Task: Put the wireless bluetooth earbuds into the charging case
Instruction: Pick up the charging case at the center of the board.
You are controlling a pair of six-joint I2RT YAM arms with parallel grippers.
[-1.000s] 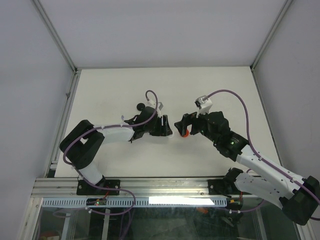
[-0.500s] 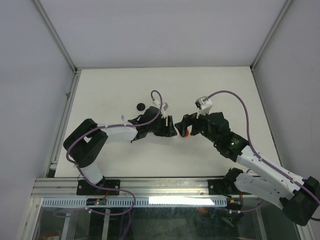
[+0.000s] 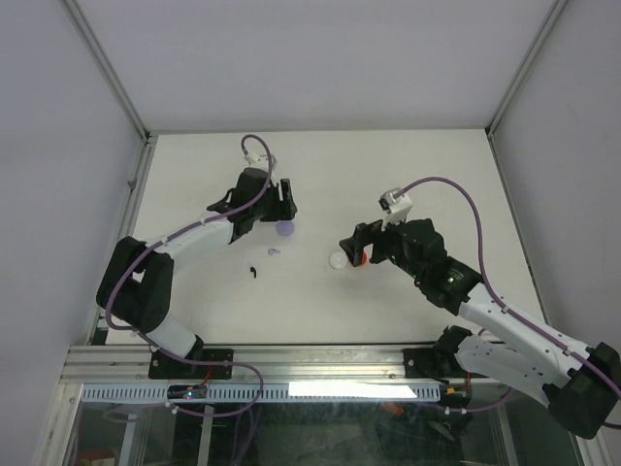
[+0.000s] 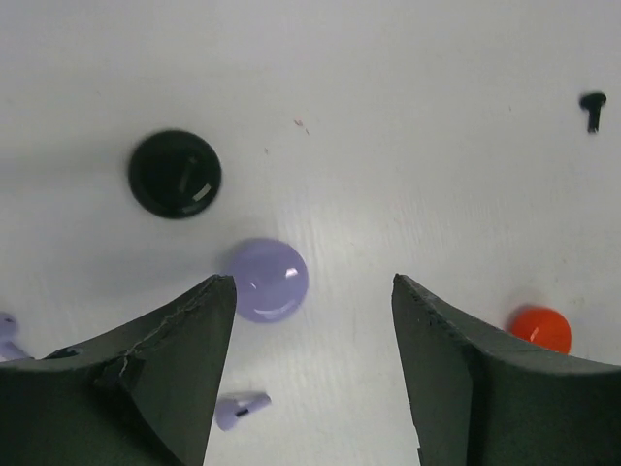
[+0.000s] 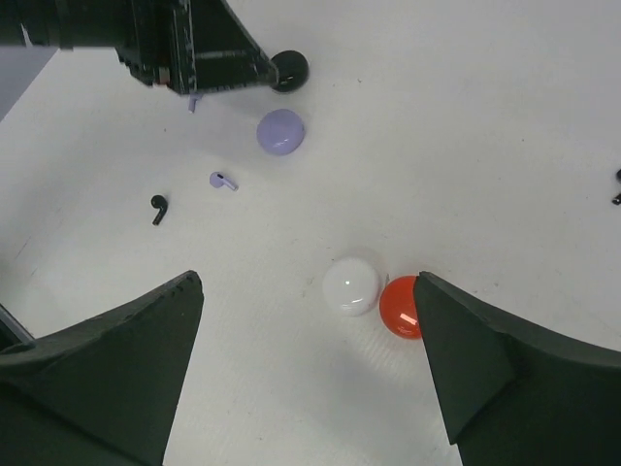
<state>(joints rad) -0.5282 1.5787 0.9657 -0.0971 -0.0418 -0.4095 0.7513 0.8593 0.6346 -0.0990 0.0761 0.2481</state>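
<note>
My left gripper (image 3: 283, 206) is open and empty above the purple round case (image 3: 284, 229). In the left wrist view its open jaws (image 4: 312, 291) frame the purple case (image 4: 267, 280) and a purple earbud (image 4: 243, 408); a second purple bud (image 4: 5, 330) shows at the left edge. A black earbud (image 3: 253, 272) lies nearer the arms. My right gripper (image 3: 351, 245) is open and empty over the white case (image 5: 351, 284) and red case (image 5: 400, 306), which touch. Red and white earbuds are out of view.
A black round case (image 4: 175, 174) lies just beyond the purple case, hidden under my left arm from above. Another black earbud (image 4: 592, 105) lies further off. Metal rails edge the table on the left (image 3: 126, 209) and at the front.
My left arm has swung away from the right gripper, back and to the left, and now hangs over the purple case. The white case now shows uncovered. The right arm has not moved.
</note>
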